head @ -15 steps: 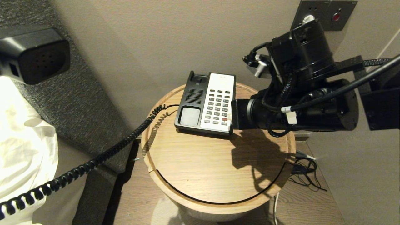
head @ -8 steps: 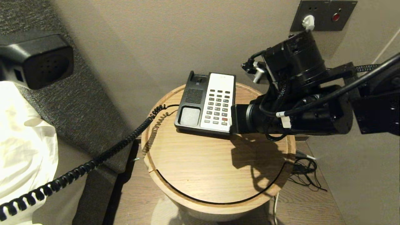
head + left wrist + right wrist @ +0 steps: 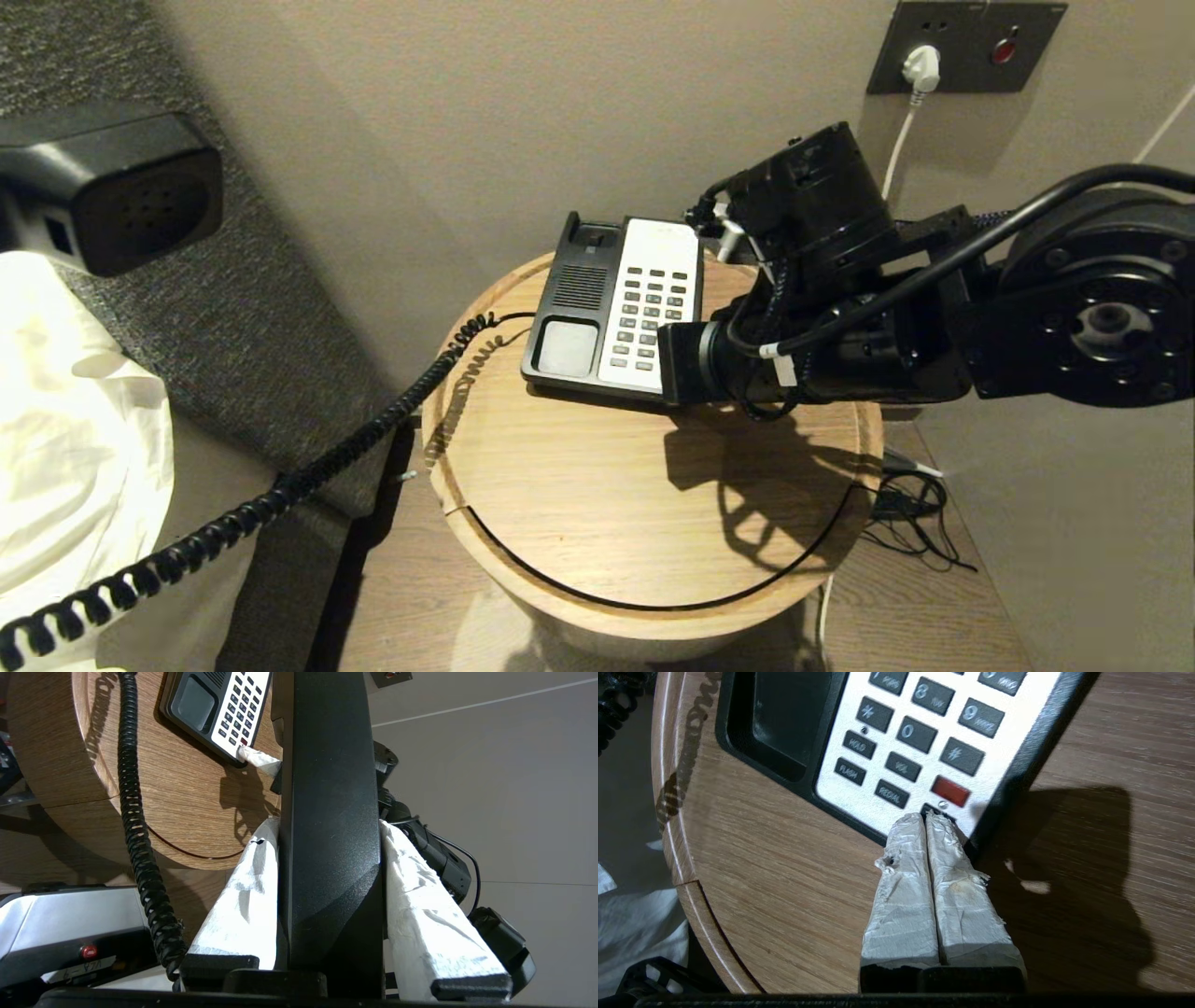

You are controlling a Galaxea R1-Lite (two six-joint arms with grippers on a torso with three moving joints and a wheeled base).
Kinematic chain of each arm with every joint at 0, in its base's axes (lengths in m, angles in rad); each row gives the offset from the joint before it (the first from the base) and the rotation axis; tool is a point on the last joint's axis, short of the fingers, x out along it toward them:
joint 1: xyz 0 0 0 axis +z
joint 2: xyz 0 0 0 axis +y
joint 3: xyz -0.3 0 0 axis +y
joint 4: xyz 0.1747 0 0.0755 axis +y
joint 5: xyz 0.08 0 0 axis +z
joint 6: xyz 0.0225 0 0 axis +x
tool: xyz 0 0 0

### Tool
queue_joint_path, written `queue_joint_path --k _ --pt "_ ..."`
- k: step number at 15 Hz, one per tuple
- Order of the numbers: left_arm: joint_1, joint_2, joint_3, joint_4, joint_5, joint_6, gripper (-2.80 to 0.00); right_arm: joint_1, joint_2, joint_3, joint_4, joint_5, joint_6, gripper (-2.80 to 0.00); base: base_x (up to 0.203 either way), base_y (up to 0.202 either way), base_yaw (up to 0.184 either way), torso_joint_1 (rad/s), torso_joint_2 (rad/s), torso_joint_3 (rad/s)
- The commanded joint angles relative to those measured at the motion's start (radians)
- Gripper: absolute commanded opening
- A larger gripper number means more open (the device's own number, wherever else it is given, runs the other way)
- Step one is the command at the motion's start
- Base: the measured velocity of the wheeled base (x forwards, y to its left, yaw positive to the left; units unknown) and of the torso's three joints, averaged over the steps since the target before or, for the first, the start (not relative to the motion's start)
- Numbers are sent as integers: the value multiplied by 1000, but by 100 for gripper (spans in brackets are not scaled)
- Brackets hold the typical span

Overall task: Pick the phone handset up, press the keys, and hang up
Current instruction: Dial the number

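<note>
Left gripper (image 3: 327, 826) — clamps phone handset (image 3: 327, 788) | right gripper (image 3: 926, 817) — fingers pressed together, tips on keypad (image 3: 924, 742)

Handset lifted off its cradle, cord stretched out behind it.

I see the phone handset (image 3: 112, 191) up at my left — long, black plastic, its perforated round end facing me — held clear of the phone base (image 3: 616, 308) and well apart from it. From my left wrist its black body (image 3: 329, 812) runs straight out between the two white-wrapped fingers (image 3: 243, 905), which touch both its sides. Its black coiled cord (image 3: 308, 476) trails from the base across the table edge — taut, sloping down to my left.
</note>
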Motion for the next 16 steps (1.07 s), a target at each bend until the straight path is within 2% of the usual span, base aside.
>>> queue_joint_path --k 1,6,9,16 --pt "0 -3 1 3 -1 -6 -280 0 12 -1 2 -2 -2 -280 0 0 0 0 0 0" --pt "0 -2 1 3 -1 -6 -280 -6 22 -6 0 -1 -11 -280 0 0 0 0 0 0" --pt "0 -3 1 4 -3 -7 -280 -6 15 -61 12 0 -10 -280 0 0 0 0 0 0" --pt "0 -6 5 3 -3 -7 -280 -6 9 -43 14 -2 -7 -280 0 0 0 0 0 0"
